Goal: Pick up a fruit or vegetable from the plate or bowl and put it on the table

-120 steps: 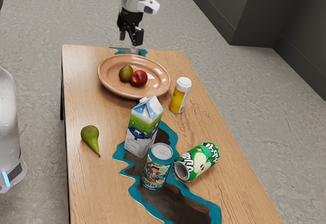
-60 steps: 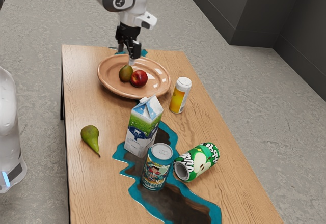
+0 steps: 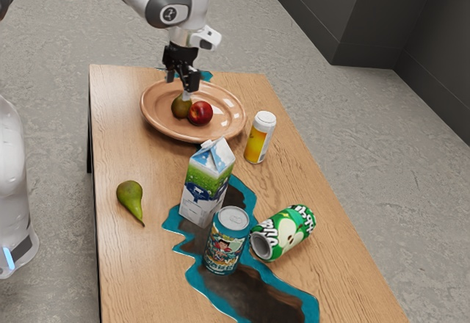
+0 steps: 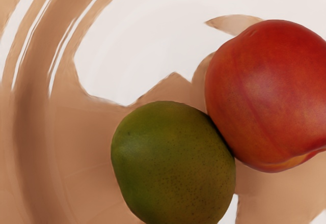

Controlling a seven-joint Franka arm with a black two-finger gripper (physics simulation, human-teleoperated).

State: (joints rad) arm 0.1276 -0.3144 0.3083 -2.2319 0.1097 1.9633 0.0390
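Observation:
Above the far part of the tan plate (image 3: 156, 117), my gripper (image 3: 181, 86) points down with its fingers apart, over the green mango-like fruit (image 3: 181, 106). Nothing is seen held. Touching that fruit, a red peach-like fruit (image 3: 200, 113) lies on the plate too. From the wrist view, the green fruit (image 4: 173, 163) and the red fruit (image 4: 270, 91) rest side by side on the plate (image 4: 81, 147), the green one nearer the hand's middle.
A pear (image 3: 130, 198) lies on the table (image 3: 154, 268). Near the plate stand a yellow-and-white bottle (image 3: 261, 138) and a milk carton (image 3: 206, 183). In front of the carton are an upright teal can (image 3: 226, 242) and a green can (image 3: 284, 233) on its side.
My gripper has come down and moved from beyond the plate's far edge to over the green fruit. The fruits and the other objects have stayed where they were.

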